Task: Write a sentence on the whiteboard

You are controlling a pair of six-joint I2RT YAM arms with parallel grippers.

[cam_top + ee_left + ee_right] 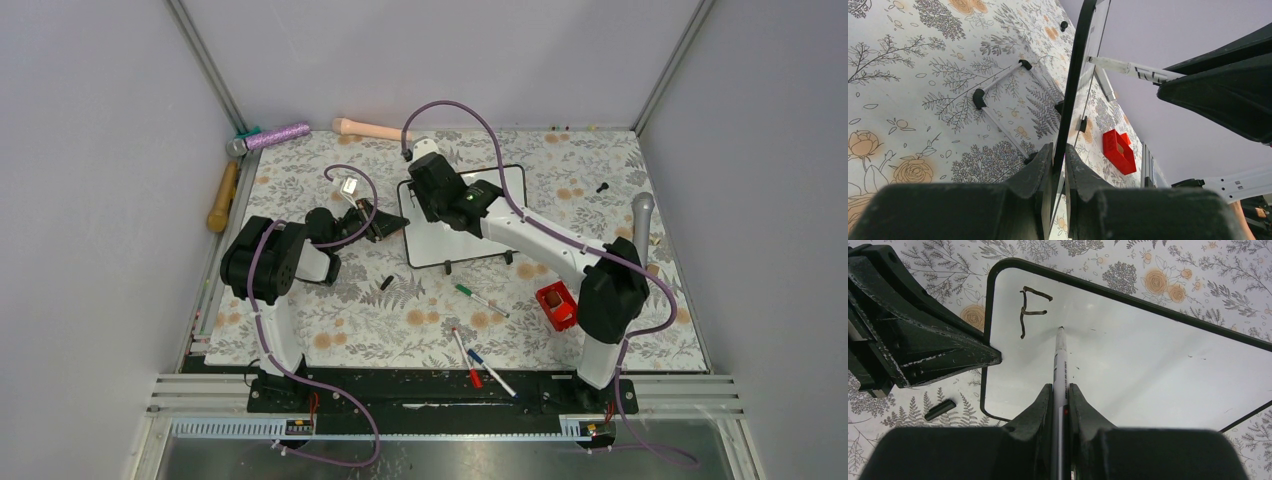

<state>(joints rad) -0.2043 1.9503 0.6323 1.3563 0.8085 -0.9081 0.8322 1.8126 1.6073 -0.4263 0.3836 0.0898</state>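
The whiteboard (440,245) stands tilted on the floral table, its black frame seen edge-on in the left wrist view (1075,75). My left gripper (1058,150) is shut on the board's left edge, also seen from above (392,224). My right gripper (1060,387) is shut on a black-tipped marker (1060,355). The marker's tip seems to touch the white surface (1148,365) just right of a black letter "F" (1030,310) near the top left corner. That letter is all that shows of the sentence. From above, the right wrist (445,192) hides part of the writing.
A black marker cap (386,283) lies below the board. Green (480,299), red (466,357) and blue (490,372) markers lie near the front. A red box (556,303) sits by the right arm. A mallet (222,195) and a purple tool (275,135) lie at the back left.
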